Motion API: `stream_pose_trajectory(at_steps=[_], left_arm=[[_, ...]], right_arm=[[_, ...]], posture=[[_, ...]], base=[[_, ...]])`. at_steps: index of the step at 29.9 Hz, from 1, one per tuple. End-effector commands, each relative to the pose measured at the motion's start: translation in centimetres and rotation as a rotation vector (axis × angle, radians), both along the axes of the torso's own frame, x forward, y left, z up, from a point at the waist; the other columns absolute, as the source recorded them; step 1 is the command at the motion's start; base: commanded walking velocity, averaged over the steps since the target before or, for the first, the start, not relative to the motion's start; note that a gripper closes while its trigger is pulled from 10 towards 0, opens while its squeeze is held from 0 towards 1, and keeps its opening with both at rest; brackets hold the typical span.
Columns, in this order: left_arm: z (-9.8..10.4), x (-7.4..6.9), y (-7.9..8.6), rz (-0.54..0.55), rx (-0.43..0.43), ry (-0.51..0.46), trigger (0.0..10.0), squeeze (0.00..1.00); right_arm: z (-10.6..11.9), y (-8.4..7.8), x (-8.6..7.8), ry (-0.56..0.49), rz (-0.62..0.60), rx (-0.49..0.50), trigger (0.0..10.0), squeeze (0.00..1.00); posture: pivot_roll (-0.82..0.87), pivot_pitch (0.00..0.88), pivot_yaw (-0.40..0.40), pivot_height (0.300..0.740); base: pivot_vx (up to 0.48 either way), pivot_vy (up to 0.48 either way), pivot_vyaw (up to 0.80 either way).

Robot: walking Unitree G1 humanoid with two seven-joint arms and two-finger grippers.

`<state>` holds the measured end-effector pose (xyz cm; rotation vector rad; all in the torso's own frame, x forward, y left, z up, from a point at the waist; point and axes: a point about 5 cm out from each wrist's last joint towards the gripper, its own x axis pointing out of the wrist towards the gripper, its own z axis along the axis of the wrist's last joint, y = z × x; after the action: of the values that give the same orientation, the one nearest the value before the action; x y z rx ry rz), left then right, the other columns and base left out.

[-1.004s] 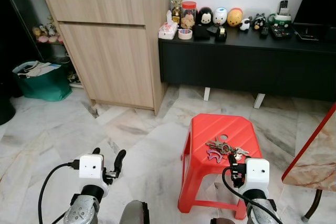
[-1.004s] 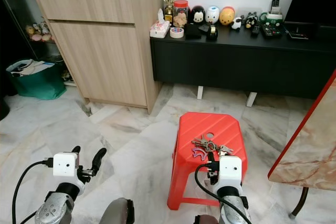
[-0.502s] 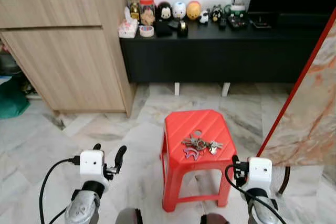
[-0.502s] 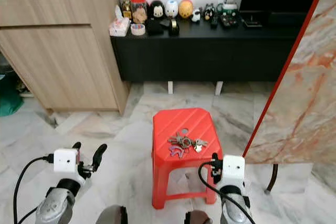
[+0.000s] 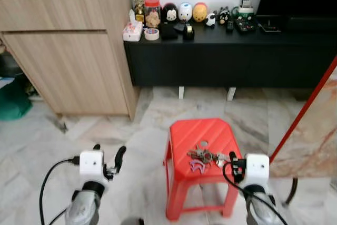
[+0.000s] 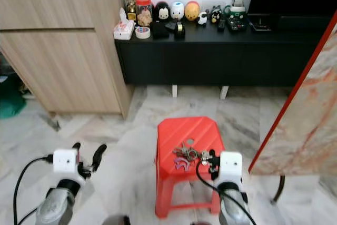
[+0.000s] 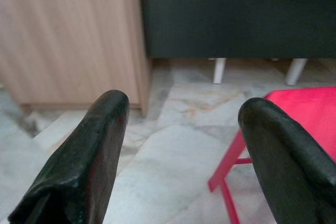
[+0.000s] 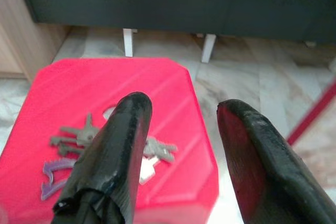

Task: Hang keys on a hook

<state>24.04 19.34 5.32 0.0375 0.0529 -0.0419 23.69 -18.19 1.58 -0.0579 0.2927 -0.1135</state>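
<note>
Marble floor is filling your view, with a wooden cabinet (image 5: 73, 51) and a black sideboard (image 5: 231, 56) standing behind. You're facing a red stool (image 5: 202, 156); the keys (image 5: 202, 156) are lying on its top beside a purple tag (image 5: 199, 167). Your right gripper (image 8: 181, 145) is hovering spread wide just above the stool, near the keys. Your left gripper (image 7: 181, 145) is gaping wide over bare floor, left of the stool.

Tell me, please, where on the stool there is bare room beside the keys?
The stool is bare along its far half, toward the black cabinet. The near half is crowded: the keys and a purple charm lie there, with the right gripper hovering above, jaws open.
</note>
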Motion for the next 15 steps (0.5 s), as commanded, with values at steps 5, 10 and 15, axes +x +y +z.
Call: stream_pose_trajectory(at_steps=[5,10,15], left_arm=[[-0.36,-0.28,0.35,0.011,0.006,0.022,10.0,0.0],[-0.43,-0.35,0.34,0.015,0.007,0.023,10.0,0.0],[-0.49,-0.43,0.37,0.015,0.007,0.024,10.0,0.0]], right_arm=[[0.03,0.59,0.36,-0.006,0.02,0.002,10.0,0.0],[-0.1,0.51,0.41,-0.009,0.018,-0.012,10.0,0.0],[-0.28,0.53,0.36,-0.003,0.019,-0.003,10.0,0.0]], posture=[[-0.01,0.003,0.012,0.63],[-0.01,0.004,0.011,0.63],[-0.01,0.007,0.012,0.63]], base=[[0.301,0.0,0.0],[0.302,0.0,0.0],[0.302,0.0,0.0]])
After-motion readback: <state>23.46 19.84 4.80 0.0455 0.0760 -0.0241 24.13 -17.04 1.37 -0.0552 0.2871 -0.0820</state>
